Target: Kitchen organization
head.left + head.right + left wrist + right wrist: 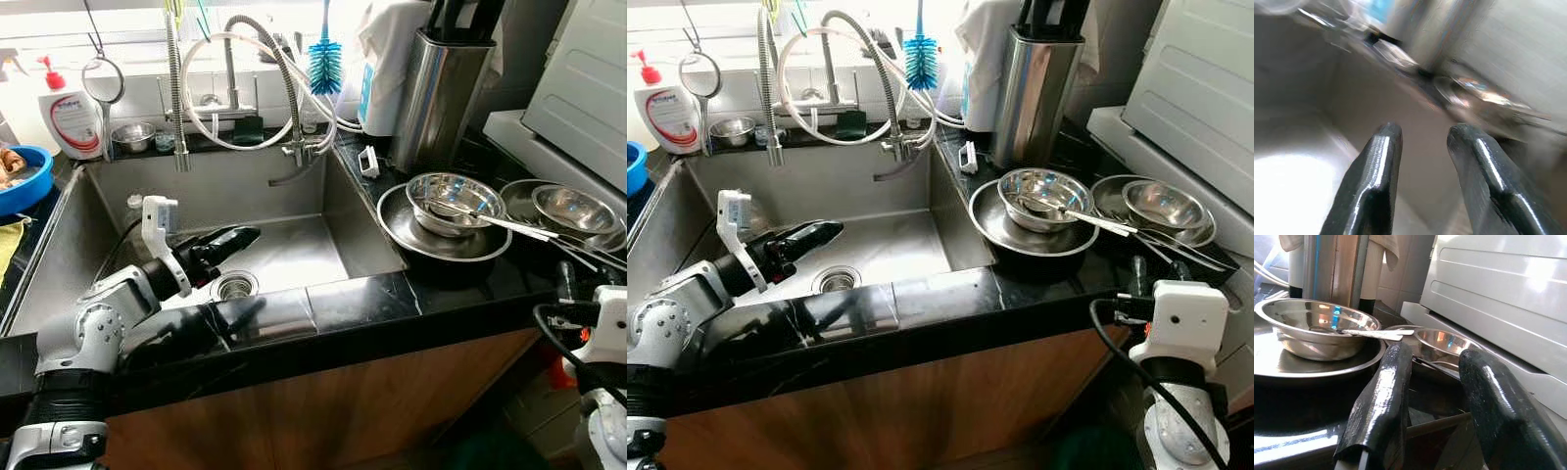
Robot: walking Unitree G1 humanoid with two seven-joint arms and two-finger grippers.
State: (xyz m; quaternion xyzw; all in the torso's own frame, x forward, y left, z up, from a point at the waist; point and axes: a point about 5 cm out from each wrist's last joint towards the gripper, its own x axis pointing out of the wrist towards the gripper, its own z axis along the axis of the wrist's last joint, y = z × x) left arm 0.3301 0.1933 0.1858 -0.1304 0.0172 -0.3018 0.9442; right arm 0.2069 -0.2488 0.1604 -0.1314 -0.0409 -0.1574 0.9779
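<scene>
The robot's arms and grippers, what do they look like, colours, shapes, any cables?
Both arms are silver metal with rounded, bolted joint housings. The left gripper has two long, glossy black fingers that taper to rounded tips, a white boxy module mounted above its wrist, and a black cable looping behind. The right gripper has the same black fingers, a white boxy wrist housing and a thick black cable curling beneath.

So my left gripper (245, 235) sits over the sink basin (294, 250) at center frame with its fingers parted, and the basin floor around the drain (235, 285) is bare, so plenty of room there. Upper center is cramped: faucet hoses (245, 88) loop over the back wall. Center right is crowded, 1 steel bowl (456, 201) with a spoon (490, 220) stacked on a pan (441, 240), more bowls (573, 208) behind, tall steel canister (441, 88) above. My right gripper (1435, 396) hangs open just above the counter edge (392, 299) at lower right.
</scene>
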